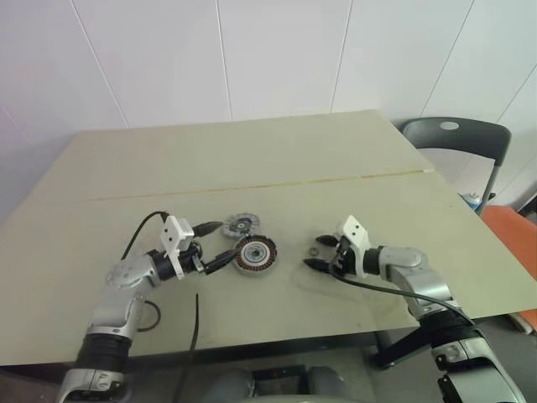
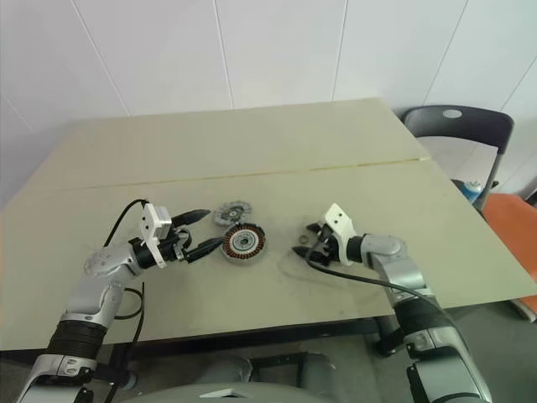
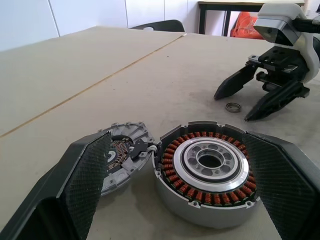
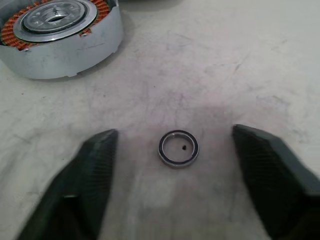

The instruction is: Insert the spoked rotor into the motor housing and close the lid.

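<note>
R gripper (image 4: 172, 165) hangs just over the table (image 1: 252, 159), fingers spread wide w/ a small metal ring (image 4: 178, 148) lying flat between them, nothing gripped yet. That ring is plain: thin dark band w/ a bright rim, open middle, no spokes or hub that I can make out, so I can't say it's the spoked rotor the job names. To do this pick well, I'd say keep the ring centred between the pads, get the tips right down to the tabletop since the thing sits so low, & close slow so it doesn't skid or flip. L gripper (image 3: 175, 185) is open too, one finger either side of the motor housing (image 3: 207, 172) w/o clamping it; looks ready to steady it. Housing sits flat near mid-table: pale casing, copper-red windings round a silvery centre. Lid (image 1: 241, 224), grey & notched, lies touching it on the far side. Ring is well apart from both, toward the robot's right.
</note>
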You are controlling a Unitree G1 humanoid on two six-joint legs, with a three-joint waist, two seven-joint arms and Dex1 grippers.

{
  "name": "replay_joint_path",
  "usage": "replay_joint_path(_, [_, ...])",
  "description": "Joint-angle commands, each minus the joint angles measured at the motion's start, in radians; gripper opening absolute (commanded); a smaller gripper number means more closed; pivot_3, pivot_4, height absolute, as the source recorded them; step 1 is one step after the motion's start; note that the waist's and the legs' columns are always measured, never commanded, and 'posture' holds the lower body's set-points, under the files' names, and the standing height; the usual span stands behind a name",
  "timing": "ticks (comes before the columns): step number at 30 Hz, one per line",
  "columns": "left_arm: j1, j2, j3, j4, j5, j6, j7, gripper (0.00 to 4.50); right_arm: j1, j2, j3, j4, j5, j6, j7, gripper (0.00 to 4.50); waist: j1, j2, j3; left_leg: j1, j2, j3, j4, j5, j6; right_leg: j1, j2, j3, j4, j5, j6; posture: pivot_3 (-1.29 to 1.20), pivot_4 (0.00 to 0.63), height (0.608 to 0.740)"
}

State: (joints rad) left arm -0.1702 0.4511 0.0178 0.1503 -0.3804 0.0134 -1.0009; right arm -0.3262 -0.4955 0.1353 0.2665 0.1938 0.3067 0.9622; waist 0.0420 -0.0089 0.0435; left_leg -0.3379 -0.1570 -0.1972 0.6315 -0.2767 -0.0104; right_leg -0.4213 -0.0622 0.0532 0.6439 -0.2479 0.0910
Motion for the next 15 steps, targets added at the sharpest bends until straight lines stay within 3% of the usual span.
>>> replay_joint_path(1, [-0.011, 0.014, 0.016, -0.033, -0.006, -0.005, -0.003, 4.50, 0.016, -0.013, 0.006, -0.033, 0.026, 0.033, 0.047, 2.50, 0.000, 0.000, 0.000, 0.000, 0.000, 0.000, 0.000, 0.000, 0.000, 0.000, 0.000, 0.000, 0.000, 0.000, 0.000, 0.00, 0.000, 0.740])
replay_joint_path(6, [-0.013, 0.015, 0.015, -0.038, -0.006, -0.003, -0.003, 4.50, 0.017, -0.016, 0.004, -0.051, 0.031, 0.049, 0.061, 0.80, -0.001, 0.000, 0.000, 0.000, 0.000, 0.000, 0.000, 0.000, 0.000, 0.000, 0.000, 0.000, 0.000, 0.000, 0.001, 0.00, 0.000, 0.740])
replay_joint_path(15, [0.085, 0.035, 0.075, -0.132, -0.096, 0.069, -0.005, 4.50, -0.030, 0.071, -0.012, -0.111, 0.062, 0.057, -0.003, 0.75, -0.005, 0.000, 0.000, 0.000, 0.001, 0.001, 0.000, 0.000, 0.000, -0.001, 0.001, 0.000, 0.000, 0.000, 0.000, 0.00, 0.000, 0.740])
